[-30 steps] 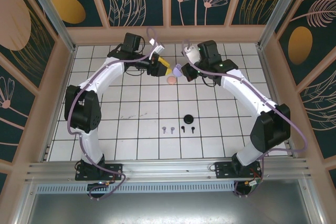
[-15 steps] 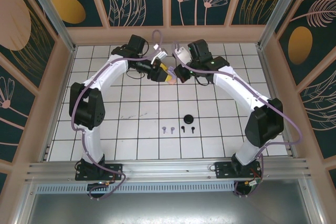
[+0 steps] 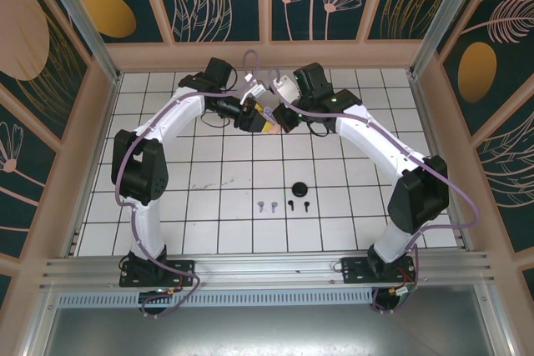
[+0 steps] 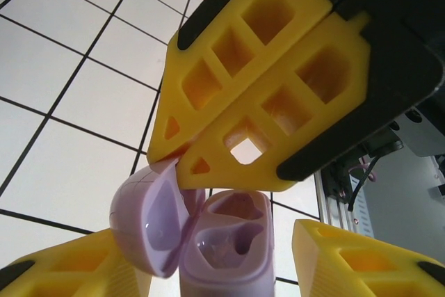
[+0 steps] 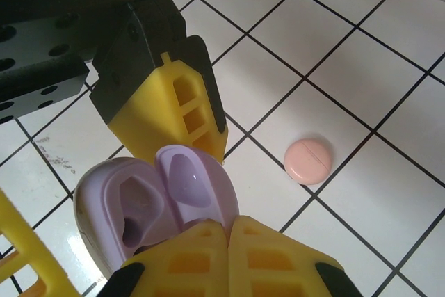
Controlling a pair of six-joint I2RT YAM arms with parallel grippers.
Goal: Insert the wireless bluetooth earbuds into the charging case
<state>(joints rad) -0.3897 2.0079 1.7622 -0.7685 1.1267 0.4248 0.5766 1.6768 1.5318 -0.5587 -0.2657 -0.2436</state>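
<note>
- Earbuds point(image 3: 274, 204), where are they at right now? Top view first.
- On the tiled table point(image 3: 209, 231), lined up in a row near the middle. There's a lilac pair point(image 3: 261, 205) next to a black pair point(image 3: 291, 204), with a black case point(image 3: 299, 188) just behind them. All of it is well apart from both claws. Toward the far end the left claw point(image 3: 257, 116) and right claw point(image 3: 280, 119) meet tip to tip above the tiles. My guess is they're sorting the case out before anyone goes for a bud.
- And the left wrist cam?
- A lilac case point(image 4: 226, 248) sits between the left claw's own fingers, its lid point(image 4: 149, 224) swung open to one side. Both sockets look empty. The fingers stand on either side of it, partway apart. One seems to touch and the other I can't call, so I can't tell if it's actually squeezing. The right claw comes in from above, closed tight, tips right at the lid's rim.
- Right wrist?
- Same thing from the other side. The right fingers are pressed together and the lid's edge looks nipped between the tips. Makes sense to me: one claw steadies the body while the other holds the lid back, so the sockets are laid bare. A closed pink case point(image 5: 309, 161) lies flat on the tiles below, off to the side.
</note>
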